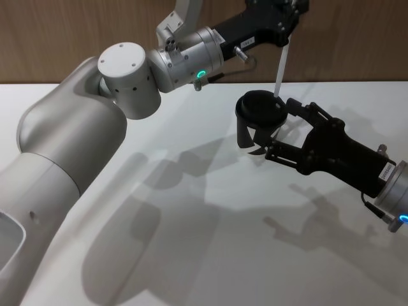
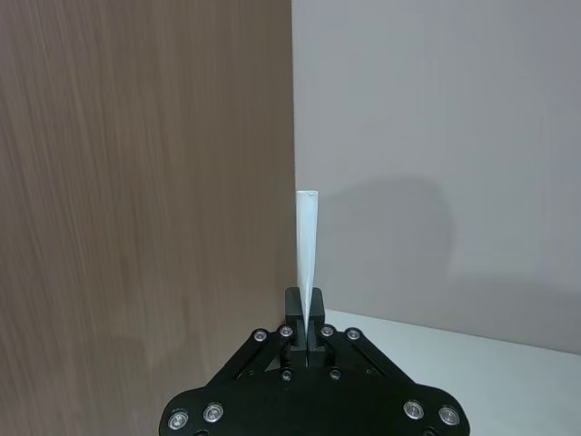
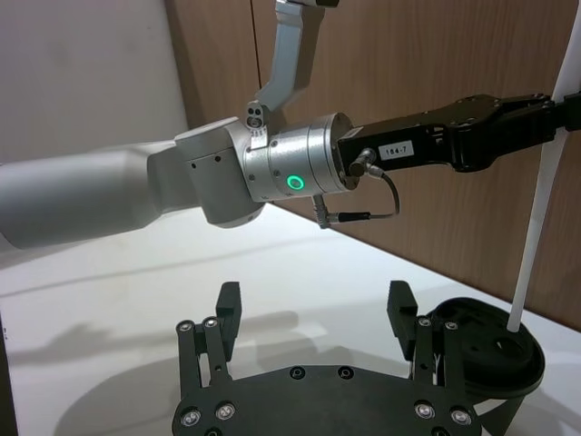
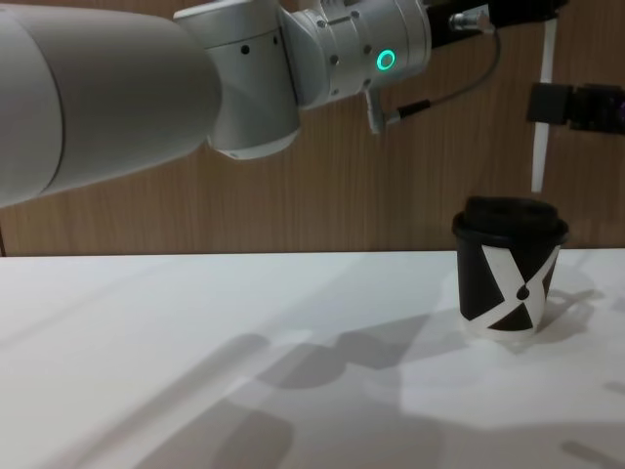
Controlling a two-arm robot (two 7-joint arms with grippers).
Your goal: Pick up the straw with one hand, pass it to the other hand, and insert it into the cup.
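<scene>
The white straw (image 1: 280, 67) hangs nearly upright from my left gripper (image 1: 288, 33), the slim black one with a silver wrist and green ring light, which is shut on its upper part. The straw (image 2: 307, 245) sticks out past the closed fingertips in the left wrist view. Its lower tip is just above the domed lid of the black cup (image 1: 258, 116); it has not gone through. The cup (image 4: 508, 274), marked with a white X, stands on the table. My blocky black right gripper (image 1: 277, 126) hovers open close beside the cup, and nothing sits between its fingers (image 3: 404, 313).
The white table (image 1: 210, 242) stretches wide in front of and to the left of the cup. A wooden wall (image 4: 293, 195) runs behind it. My bulky left arm (image 1: 95, 127) crosses the left and upper part of the head view.
</scene>
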